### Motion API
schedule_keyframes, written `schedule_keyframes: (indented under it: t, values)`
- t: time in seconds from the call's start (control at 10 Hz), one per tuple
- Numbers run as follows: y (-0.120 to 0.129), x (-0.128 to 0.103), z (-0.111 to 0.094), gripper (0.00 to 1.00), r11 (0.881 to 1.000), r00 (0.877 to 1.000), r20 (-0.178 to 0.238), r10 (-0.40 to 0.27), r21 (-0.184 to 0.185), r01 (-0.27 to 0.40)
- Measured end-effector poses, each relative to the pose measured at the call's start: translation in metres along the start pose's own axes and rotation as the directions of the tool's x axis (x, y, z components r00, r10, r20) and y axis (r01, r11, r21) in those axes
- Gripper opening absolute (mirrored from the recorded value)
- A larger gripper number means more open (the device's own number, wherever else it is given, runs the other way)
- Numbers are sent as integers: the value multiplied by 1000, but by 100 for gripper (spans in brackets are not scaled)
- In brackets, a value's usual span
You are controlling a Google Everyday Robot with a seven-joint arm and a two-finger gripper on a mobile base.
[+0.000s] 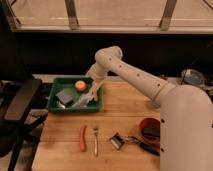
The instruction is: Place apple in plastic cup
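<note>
Task status: not done, at the reach stage by the look of it. Apple (pixel 80 85): lies uncupped in the back part of the green tray (pixel 52 98), not held. Plastic cup (pixel 82 101): the pale translucent item in the same tray, nearer the front, seemingly on its side rather than upright, though this is unsure. Gripper (pixel 93 92): above the tray, just right of the apple and over the cup's end; open or closed cannot be told. Left to do, by judgement: seize the apple, lift it, drop it into the cup. Obstacles: a grey-blue block (pixel 64 96) crowds the tray beside both. Elsewhere on the table (pixel 125 111), well apart: orange stick (pixel 82 138), fork (pixel 95 140), dark hand tool (pixel 118 141), reddish-brown bowl (pixel 150 131). Black chair (pixel 18 107) at the table's edge.
</note>
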Motion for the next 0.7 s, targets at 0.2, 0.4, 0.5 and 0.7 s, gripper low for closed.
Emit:
schedule_keyframes:
  t: [0.2, 0.4, 0.5, 0.7]
  values:
    - [-17, -20, 14, 65, 997, 998, 23, -63, 47, 62]
    - [-30, -35, 30, 65, 985, 985, 62, -160, 74, 155]
    - [-34, -36, 35, 65, 980, 980, 70, -188, 80, 182]
    - [-39, -38, 48, 65, 972, 971, 80, -225, 86, 218]
